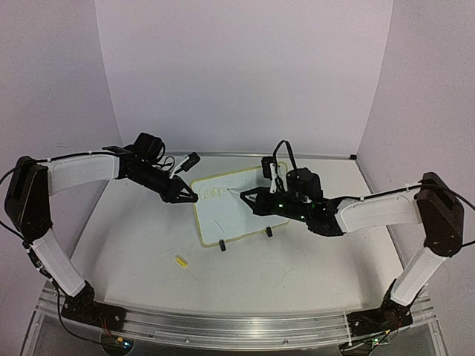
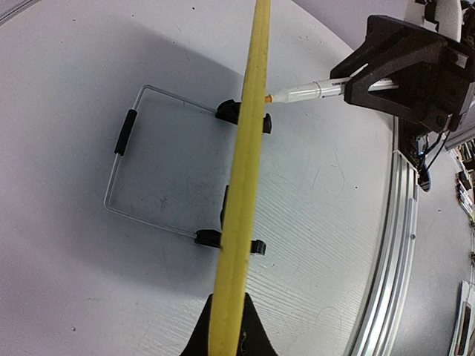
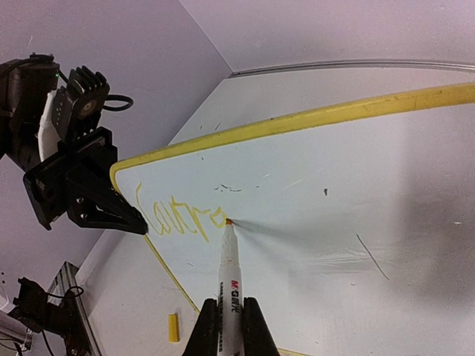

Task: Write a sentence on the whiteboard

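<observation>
faint yellow writing (image 1: 211, 193) on whiteboard (image 1: 237, 219)

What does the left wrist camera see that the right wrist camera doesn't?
Only the left wrist view shows the wire stand and the black clip feet behind the whiteboard, which it sees edge-on. Only the right wrist view shows the board's white face, the yellow writing on it, and a small yellow piece lying on the table. Both show the board's yellow frame and the marker with its tip against the board.
</observation>
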You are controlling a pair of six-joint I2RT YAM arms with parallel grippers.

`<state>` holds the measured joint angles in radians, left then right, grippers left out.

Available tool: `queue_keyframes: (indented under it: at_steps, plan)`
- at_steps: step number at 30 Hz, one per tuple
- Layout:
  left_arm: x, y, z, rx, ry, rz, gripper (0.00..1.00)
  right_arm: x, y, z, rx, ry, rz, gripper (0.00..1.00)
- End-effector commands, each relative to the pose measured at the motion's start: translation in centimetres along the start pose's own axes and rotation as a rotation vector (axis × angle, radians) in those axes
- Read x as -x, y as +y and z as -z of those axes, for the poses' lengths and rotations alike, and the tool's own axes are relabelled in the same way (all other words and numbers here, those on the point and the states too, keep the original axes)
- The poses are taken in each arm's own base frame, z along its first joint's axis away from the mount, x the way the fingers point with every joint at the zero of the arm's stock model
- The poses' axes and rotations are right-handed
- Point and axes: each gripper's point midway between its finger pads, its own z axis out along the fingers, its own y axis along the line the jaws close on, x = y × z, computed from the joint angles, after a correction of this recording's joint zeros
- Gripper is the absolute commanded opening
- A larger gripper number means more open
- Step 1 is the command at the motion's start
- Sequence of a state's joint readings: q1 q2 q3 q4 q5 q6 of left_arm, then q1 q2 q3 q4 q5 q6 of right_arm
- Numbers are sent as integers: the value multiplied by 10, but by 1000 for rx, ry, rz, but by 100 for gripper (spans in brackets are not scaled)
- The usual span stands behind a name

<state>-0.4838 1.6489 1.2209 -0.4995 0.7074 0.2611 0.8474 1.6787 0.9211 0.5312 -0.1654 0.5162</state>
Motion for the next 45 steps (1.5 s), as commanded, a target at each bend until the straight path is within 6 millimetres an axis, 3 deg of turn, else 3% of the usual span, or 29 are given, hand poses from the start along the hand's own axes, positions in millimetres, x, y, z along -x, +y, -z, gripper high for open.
queue_keyframes:
  at_steps: [1,11,25,45]
  plan:
    - [-9,16,2,104,55,-24,0,4,-11,4,-47,-26,-12,0]
    - [-8,15,3,104,54,-25,0,6,-11,6,-51,-34,-15,0]
    - [-8,15,3,107,53,-26,0,34,11,29,4,-100,-7,0]
    - [-8,14,3,110,57,-30,0,27,5,9,-10,-78,-12,0]
